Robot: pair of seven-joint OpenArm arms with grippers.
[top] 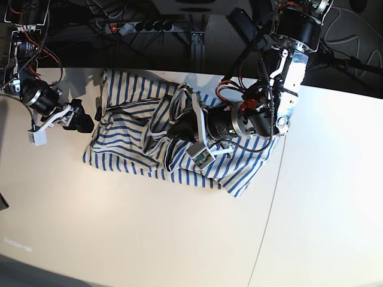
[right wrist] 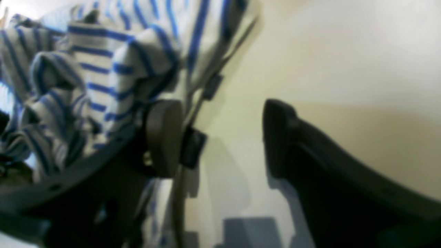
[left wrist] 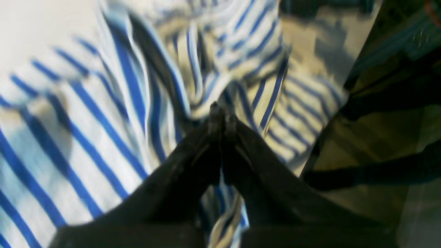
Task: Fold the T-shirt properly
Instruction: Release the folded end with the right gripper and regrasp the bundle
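1. On the pale worktop (top: pixel 149 239), the T-shirt (top: pixel 128 140) lies bunched and rumpled toward the far edge, cream-white with thin blue stripes, spread crosswise in the base view.
2. Left tool (left wrist: pixel 220 115): fingertips are pressed together in the left wrist view, with a ridge of striped cloth rising right at the tips. It is clamped on the T-shirt (left wrist: pixel 86 113). More striped cloth shows below, between the two finger arms.
3. In the base view the left tool (top: pixel 175 130) sits over the middle of the T-shirt, its arm reaching in from that view's right; the cloth around it is gathered into folds.
4. Right tool (right wrist: pixel 220 137): jaws stand wide apart in the right wrist view, with bare worktop (right wrist: pixel 344 51) visible between them. Nothing is held.
5. One right finger pad (right wrist: pixel 163 137) hovers near the edge of the T-shirt (right wrist: pixel 103 75); the other finger is over bare worktop, apart from the cloth.
6. A small dark tag (right wrist: pixel 193 146) sits at the cloth's edge, just beside that pad.
7. In the base view the right tool (top: pixel 84 122) is at the T-shirt's end on that view's left.
8. Both wrist views are blurred; finer cloth detail cannot be told.
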